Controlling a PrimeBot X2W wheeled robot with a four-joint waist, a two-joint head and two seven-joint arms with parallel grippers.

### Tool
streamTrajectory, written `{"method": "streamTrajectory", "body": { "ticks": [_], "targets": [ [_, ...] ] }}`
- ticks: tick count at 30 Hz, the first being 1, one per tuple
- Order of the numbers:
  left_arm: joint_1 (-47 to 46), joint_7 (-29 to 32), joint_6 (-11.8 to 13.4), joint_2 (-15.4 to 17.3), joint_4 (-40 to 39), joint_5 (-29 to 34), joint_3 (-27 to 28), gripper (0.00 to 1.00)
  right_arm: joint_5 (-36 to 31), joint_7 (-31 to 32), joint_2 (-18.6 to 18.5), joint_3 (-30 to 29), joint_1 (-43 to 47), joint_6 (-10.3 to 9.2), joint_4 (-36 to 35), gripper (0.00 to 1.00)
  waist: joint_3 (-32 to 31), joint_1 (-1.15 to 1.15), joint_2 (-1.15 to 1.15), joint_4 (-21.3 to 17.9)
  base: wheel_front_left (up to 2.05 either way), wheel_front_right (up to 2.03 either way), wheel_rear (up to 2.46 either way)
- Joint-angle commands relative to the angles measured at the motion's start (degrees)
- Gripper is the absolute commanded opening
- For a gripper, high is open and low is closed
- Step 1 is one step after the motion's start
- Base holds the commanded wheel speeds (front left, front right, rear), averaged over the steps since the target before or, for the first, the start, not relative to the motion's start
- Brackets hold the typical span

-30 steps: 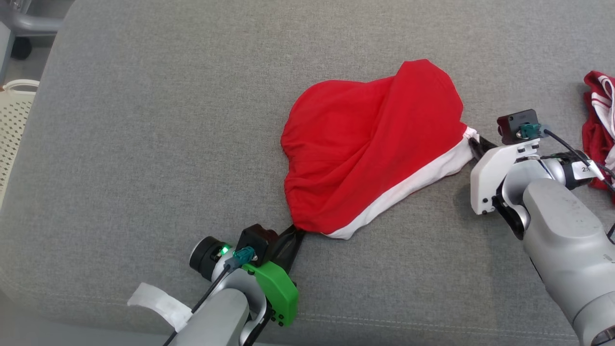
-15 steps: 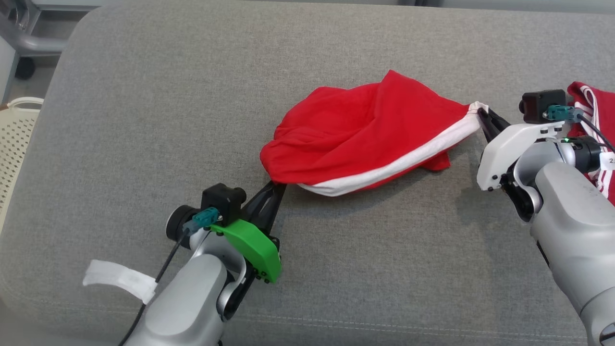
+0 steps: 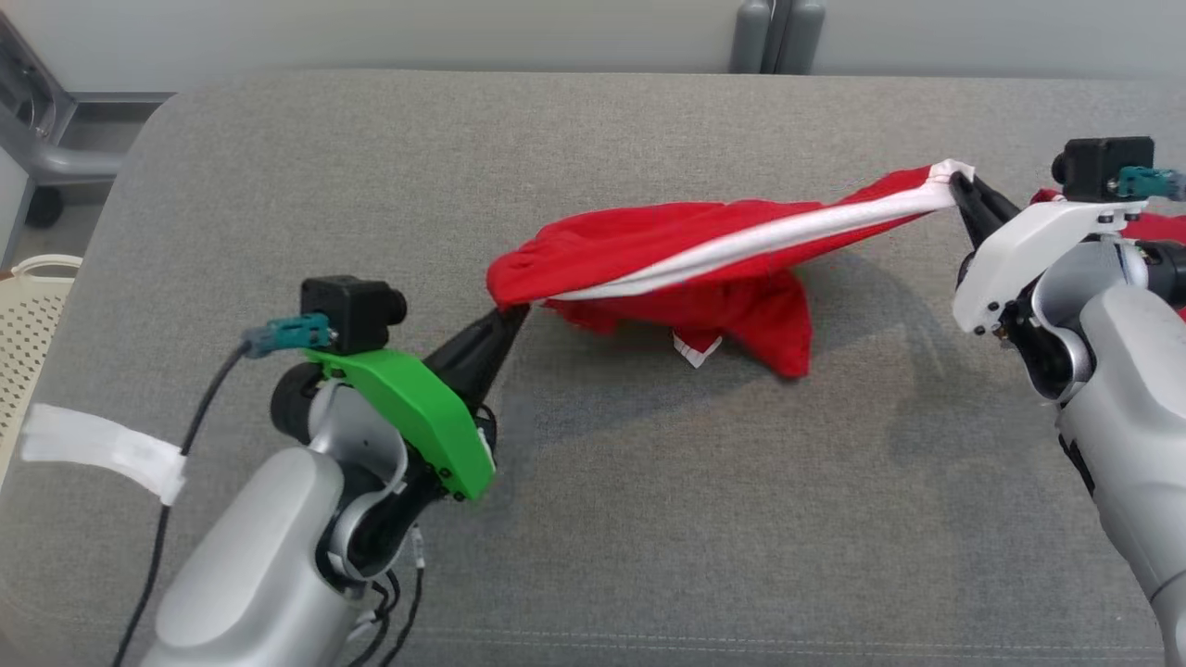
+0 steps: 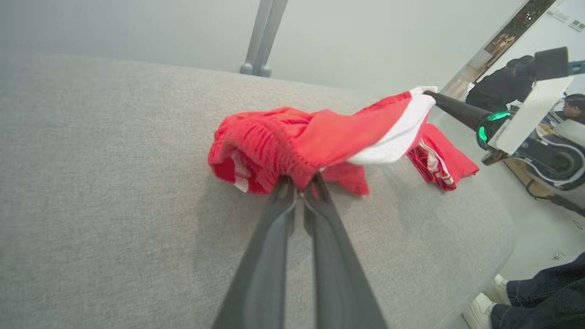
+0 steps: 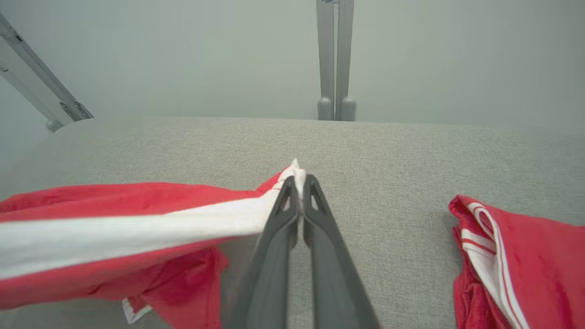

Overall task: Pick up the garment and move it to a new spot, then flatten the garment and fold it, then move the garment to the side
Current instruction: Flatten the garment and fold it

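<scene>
The garment (image 3: 686, 264) is red cloth with a white band, strung out in the air between my two grippers above the grey cushion (image 3: 649, 519). My left gripper (image 3: 517, 313) is shut on its gathered red end (image 4: 297, 176). My right gripper (image 3: 961, 182) is shut on the white band's corner (image 5: 297, 171) at the far right. The middle sags, and a red flap with a white tag (image 3: 695, 350) hangs down to the cushion. In the right wrist view the garment (image 5: 114, 224) stretches away to the left.
A second red garment with white stripes (image 5: 516, 260) lies on the cushion at the right, just behind my right wrist. A pale perforated basket (image 3: 28, 315) stands off the cushion's left edge. A person's legs and white shoes (image 4: 525, 301) stand beside the cushion.
Both grippers have lifted the garment off the cushion and drawn it taut; it lay in a heap before. The right gripper closed on the white band. The head camera has tilted up.
</scene>
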Motion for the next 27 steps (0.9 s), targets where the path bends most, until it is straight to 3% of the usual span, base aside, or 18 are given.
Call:
{"method": "streamTrajectory", "body": {
  "ticks": [1,6,12,17,27],
  "targets": [
    [-0.4,0.5,1.4,1.4,-1.3,0.5,1.0,0.0,0.3,-0.3,-0.4,-1.1,0.6,-0.09,-0.7,0.0,-0.4,0.0,0.0,-0.6,0.0,0.0,0.0],
    [-4.3,1.0,4.6,3.0,-2.1,1.2,4.1,0.0,-0.3,-0.6,1.9,-3.3,-1.3,-0.09,-2.2,0.0,1.0,0.0,0.0,-2.3,0.0,0.0,0.0],
    [-12.3,1.1,5.4,3.2,1.6,2.1,6.1,0.0,-1.3,0.2,5.5,-4.0,-6.6,-0.09,-2.8,0.0,5.0,0.0,0.0,-4.7,0.0,0.0,0.0],
    [-23.0,1.2,4.5,3.5,6.4,1.6,8.9,0.0,-3.8,0.4,8.0,-4.5,-15.9,-0.08,-1.8,0.0,11.0,0.0,0.0,-7.1,0.0,0.0,0.0],
    [-44.6,2.8,-0.1,7.2,9.7,-1.1,14.4,0.0,-14.9,-6.8,12.1,-10.5,-40.3,-0.09,3.6,0.0,23.1,0.0,0.0,-11.2,0.0,0.0,0.0]
  ]
}}
